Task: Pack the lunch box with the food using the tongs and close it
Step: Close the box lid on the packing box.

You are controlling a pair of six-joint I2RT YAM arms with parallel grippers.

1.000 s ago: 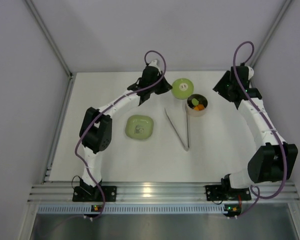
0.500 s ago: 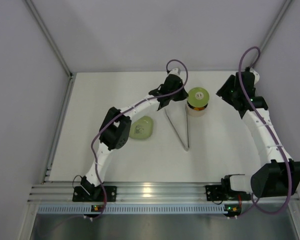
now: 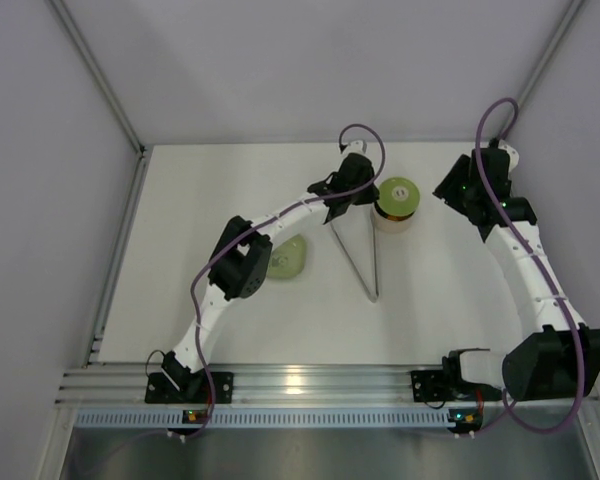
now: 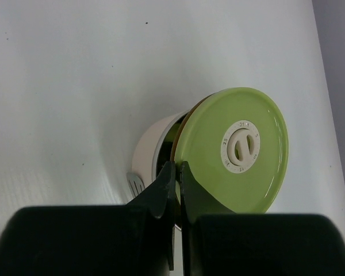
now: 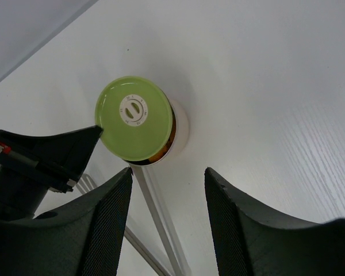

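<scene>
Though tiny, lid (image 4: 233, 152) numerals readable

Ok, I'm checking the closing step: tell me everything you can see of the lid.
The lid is a flat round disc, glossy light green, plastic-looking, with a white round centre piece bearing two slots. The left gripper is shut on its rim. It is held tilted over the lunch box, covering most of the opening but not seated; a gap shows on one side.
</scene>
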